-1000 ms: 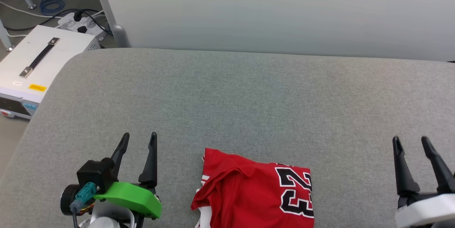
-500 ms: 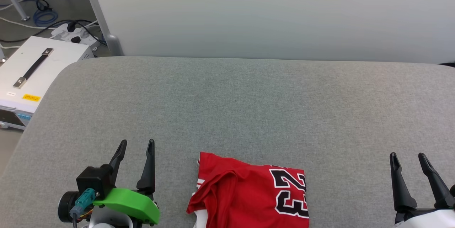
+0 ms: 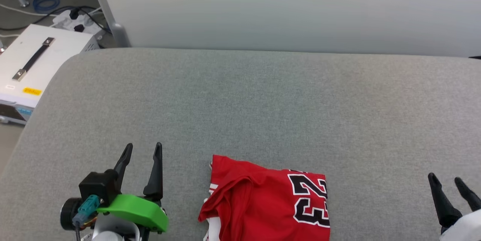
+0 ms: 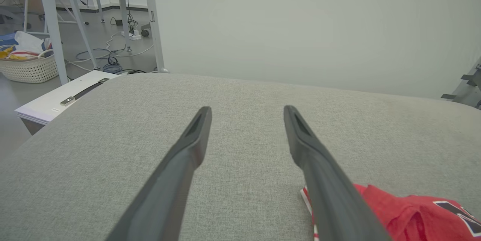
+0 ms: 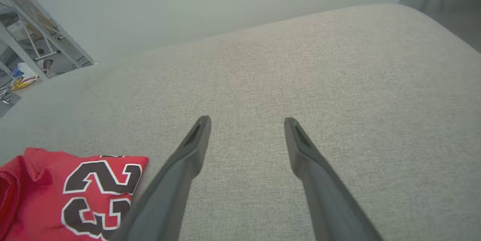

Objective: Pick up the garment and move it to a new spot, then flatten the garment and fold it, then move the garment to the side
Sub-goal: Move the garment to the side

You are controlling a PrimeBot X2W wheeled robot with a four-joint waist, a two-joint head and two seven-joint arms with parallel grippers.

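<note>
While the left pincer (image 3: pixel 144 145) and right pincer (image 3: pixel 445 178) hang released and empty, the shirt (image 3: pixel 263 203) lies loosely folded at the surface's (image 3: pixel 263 102) near edge between them. It looks like light, limp cloth, best pinched at its far corners.

1. You have the garment (image 3: pixel 263 203) lying on the tabletop (image 3: pixel 263 102), at the near edge.
2. Your left gripper (image 3: pixel 143 147) is near its left side; your right gripper (image 3: pixel 446 178) is well apart, rightward.
3. A box (image 3: pixel 34 68) stands beyond the tabletop's left corner.
</note>
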